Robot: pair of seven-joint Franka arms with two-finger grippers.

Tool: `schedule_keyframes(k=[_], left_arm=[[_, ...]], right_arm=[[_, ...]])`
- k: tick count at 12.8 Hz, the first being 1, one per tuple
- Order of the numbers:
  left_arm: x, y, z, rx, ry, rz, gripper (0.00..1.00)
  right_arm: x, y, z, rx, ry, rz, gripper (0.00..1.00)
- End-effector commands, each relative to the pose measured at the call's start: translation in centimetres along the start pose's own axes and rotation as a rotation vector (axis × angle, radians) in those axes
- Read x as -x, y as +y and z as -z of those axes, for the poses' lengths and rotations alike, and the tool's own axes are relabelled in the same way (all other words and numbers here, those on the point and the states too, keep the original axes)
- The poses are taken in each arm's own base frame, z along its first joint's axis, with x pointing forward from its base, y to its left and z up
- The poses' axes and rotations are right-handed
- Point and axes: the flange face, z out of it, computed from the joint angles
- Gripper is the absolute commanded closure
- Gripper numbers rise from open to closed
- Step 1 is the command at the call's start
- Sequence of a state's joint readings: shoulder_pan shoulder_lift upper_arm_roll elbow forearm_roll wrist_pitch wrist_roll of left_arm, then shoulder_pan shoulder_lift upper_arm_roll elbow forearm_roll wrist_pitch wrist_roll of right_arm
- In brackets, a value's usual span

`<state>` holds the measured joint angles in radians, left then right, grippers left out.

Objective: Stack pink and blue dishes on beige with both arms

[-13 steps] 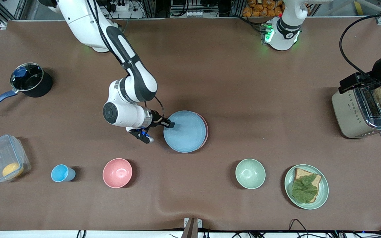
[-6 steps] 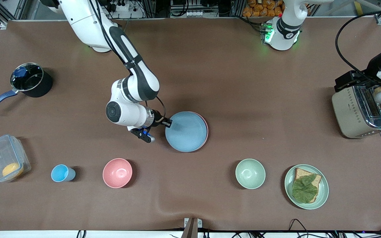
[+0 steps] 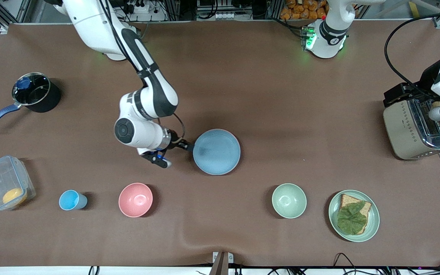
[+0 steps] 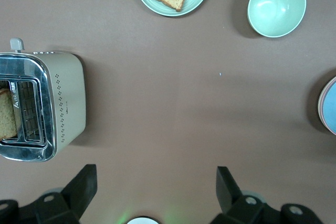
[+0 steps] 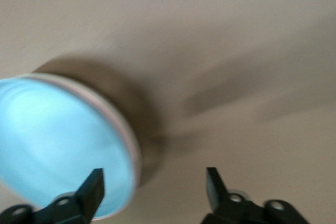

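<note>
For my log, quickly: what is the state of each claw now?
Left claw: open, holding nothing, above the table near the toaster.
Right claw: open, holding nothing, beside the blue plate.

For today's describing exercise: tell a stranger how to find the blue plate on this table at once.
Start at the right gripper near the middle of the brown table; the blue plate lies right beside it, topping a stack. Unlike the small blue cup and the pink bowl nearer the front camera, it is wide and flat.

Brown-covered table (image 3: 266, 88), metal frame rails (image 3: 2, 11) along its edge, cables (image 3: 342, 263) hanging off
</note>
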<state>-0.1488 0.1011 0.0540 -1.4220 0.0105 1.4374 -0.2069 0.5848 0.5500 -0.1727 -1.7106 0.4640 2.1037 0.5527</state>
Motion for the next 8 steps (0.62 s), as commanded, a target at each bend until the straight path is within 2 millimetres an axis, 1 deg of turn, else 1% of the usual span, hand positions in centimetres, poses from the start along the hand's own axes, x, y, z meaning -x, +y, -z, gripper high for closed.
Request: schedule_keyframes(k=[1, 3, 5, 6, 7, 8], left_arm=[[0.0, 0.2, 0.2, 0.020, 0.008, 0.014, 0.00], [0.0, 0.2, 0.2, 0.020, 0.008, 0.014, 0.00], [0.1, 0.3, 0.2, 0.020, 0.008, 0.013, 0.00], [0.1, 0.3, 0.2, 0.022, 0.008, 0.013, 0.00], [0.1, 0.4, 0.2, 0.020, 0.008, 0.011, 0.00], [0.1, 0.4, 0.2, 0.020, 0.008, 0.011, 0.00]], right_arm=[[-2.1, 4.6, 7.6, 0.096, -0.006, 0.114, 0.00], [-4.8, 10.1, 11.8, 0.079, -0.023, 0.179, 0.00], [-7.3, 16.9, 16.1, 0.067, -0.024, 0.245, 0.00], [-7.5, 19.5, 18.0, 0.076, -0.004, 0.271, 0.00], [-7.5, 21.8, 20.4, 0.104, 0.033, 0.286, 0.00], [-7.1, 23.5, 22.7, 0.117, 0.064, 0.312, 0.00]])
